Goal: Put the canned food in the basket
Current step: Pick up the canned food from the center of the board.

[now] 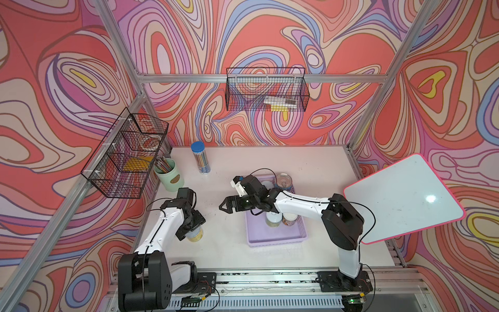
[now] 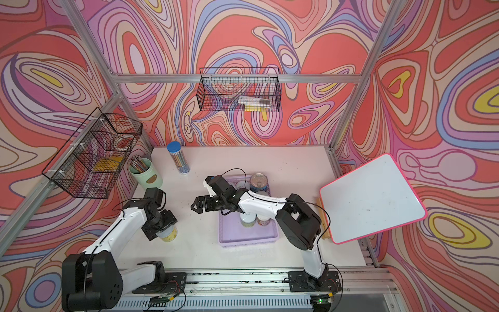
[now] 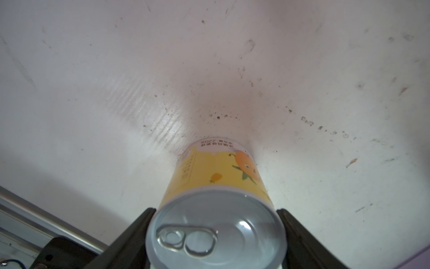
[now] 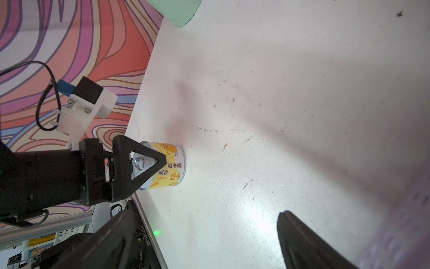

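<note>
The can (image 3: 216, 172) stands upright on the white table (image 1: 270, 162), its long axis vertical and its silver pull-tab top facing up. Its yellow label shows a cartoon orange fruit. In the left wrist view "220" can be read near the base, and in the right wrist view the characters 菠萝 and 西米露. The can is on the left part of the table, apart from the lilac basket (image 1: 275, 240).

The left gripper (image 3: 215, 210) reaches over the can from above, with its black fingers (image 3: 139, 228) close against each side of the rim. I cannot tell whether they press on it.

In the basket, a taller blue-labelled can (image 1: 284, 181) stands at the far end and two small cans (image 1: 273, 219) stand near the middle. All three are upright.

The right gripper (image 1: 223, 206) hangs just left of the basket, jaws wide, with nothing between them.
</note>
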Controlling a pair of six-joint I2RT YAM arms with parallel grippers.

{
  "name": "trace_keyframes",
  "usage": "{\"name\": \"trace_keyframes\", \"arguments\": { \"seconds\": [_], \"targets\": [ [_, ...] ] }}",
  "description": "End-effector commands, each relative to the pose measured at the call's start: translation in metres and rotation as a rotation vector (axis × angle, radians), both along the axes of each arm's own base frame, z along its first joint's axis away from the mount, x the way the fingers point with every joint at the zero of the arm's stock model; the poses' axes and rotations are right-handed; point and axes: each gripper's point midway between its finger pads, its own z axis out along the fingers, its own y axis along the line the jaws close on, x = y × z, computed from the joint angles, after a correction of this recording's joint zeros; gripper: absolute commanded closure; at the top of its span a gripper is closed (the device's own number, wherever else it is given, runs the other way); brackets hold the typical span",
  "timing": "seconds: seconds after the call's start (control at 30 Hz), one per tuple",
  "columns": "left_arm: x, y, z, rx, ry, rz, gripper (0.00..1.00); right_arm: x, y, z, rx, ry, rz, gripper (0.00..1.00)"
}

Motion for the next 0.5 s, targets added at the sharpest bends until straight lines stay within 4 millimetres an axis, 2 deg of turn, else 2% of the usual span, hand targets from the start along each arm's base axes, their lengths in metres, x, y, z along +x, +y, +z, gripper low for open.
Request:
{"name": "trace_keyframes", "arguments": {
  "seconds": [0.0, 0.27, 0.47],
  "targets": [
    [0.0, -0.001, 0.001, -0.004, 0.011, -0.006, 0.2, -0.003, -0.002, 0.013, 0.022, -0.025, 0.003, 0.02],
    [0.003, -0.001, 0.016, -0.001, -0.033, -0.015, 0.3, -0.001, -0.006, 0.023, 0.027, -0.054, -0.013, 0.02],
    [0.009, -0.012, 0.036, -0.038, -0.081, -0.063, 0.31, 0.0, -0.011, 0.039, 0.033, -0.096, -0.024, 0.02]
  ]
}}
